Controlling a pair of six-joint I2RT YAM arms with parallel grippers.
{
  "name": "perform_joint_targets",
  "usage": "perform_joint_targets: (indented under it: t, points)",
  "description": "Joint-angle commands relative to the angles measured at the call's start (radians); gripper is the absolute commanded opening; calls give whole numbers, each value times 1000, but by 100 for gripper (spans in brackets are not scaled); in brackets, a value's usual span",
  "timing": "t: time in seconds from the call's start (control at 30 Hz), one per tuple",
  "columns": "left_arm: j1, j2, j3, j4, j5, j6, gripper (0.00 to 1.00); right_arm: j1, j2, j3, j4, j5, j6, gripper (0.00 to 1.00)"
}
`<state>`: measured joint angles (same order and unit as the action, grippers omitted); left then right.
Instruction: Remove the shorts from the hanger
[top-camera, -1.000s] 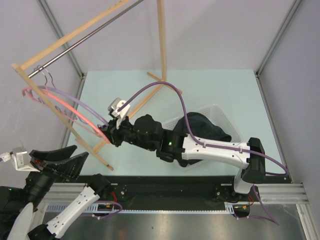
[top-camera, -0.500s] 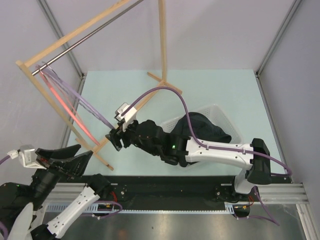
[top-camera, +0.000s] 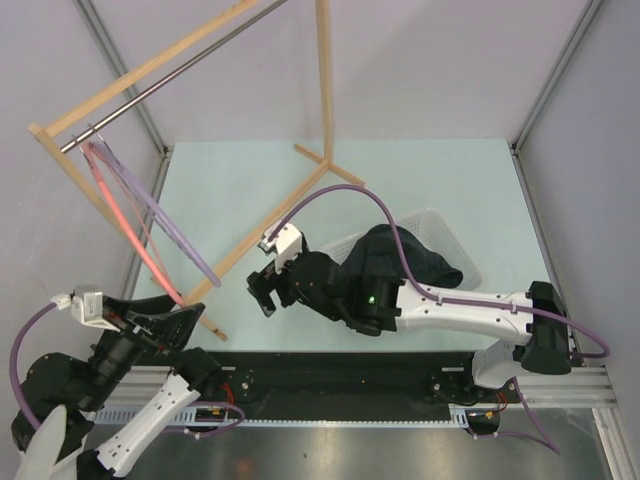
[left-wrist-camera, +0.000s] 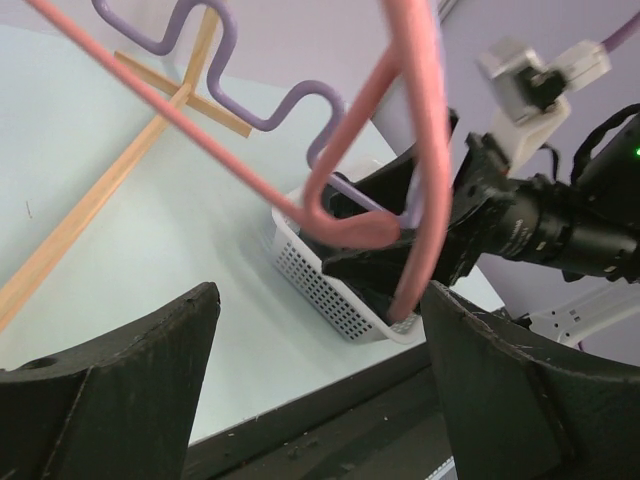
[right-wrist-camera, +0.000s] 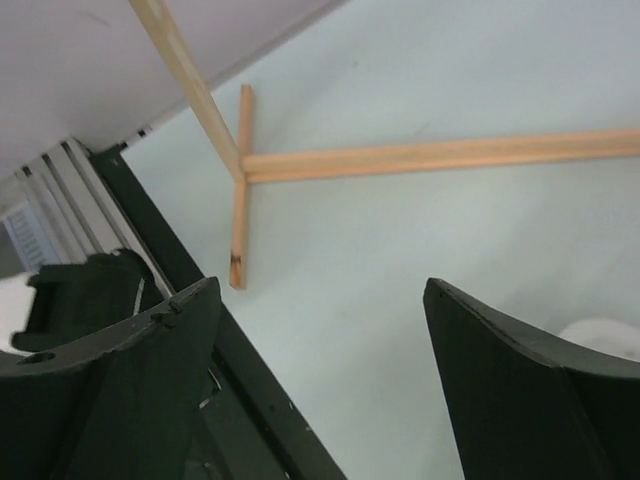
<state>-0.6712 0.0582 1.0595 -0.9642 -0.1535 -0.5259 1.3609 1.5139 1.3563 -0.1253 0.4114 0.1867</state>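
Note:
The dark shorts (top-camera: 402, 256) lie bunched in a white basket (top-camera: 443, 221) at the right of the table, partly under my right arm. A pink hanger (top-camera: 128, 226) and a purple hanger (top-camera: 170, 230) hang bare from the metal rod (top-camera: 150, 92) at the left. My right gripper (top-camera: 262, 294) is open with nothing in it, well above the table to the right of the hangers. In its wrist view the right gripper (right-wrist-camera: 315, 290) frames bare table. My left gripper (top-camera: 165, 322) is open at the near left, below the hangers. From the left gripper (left-wrist-camera: 320, 296), the pink hanger (left-wrist-camera: 405, 150) and purple hanger (left-wrist-camera: 255, 100) dangle close in front.
The wooden rack's frame (top-camera: 262, 228) crosses the table's left half, and its foot (right-wrist-camera: 240, 190) ends near the front edge. Grey walls close in the left, back and right. A black rail (top-camera: 330, 365) runs along the near edge.
My right gripper opened, let go of the hangers and drew back to the right. The hangers swung back left to hang under the rod. My left arm shifted slightly right.

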Motion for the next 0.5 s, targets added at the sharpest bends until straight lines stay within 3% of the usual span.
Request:
perform_joint_targets:
  t: [0.0,0.23,0.47]
  points:
    - [-1,-30,-42,19,29,-48,86,-28,-47,-65,-56,7,100,89]
    - [-1,-89,-170,36,71,-97,86,-109,-141,-245,-11,-58,253,94]
    - [-1,-135,-399,153,195,-164,86,-198,-328,-460,67,-94,379,100]
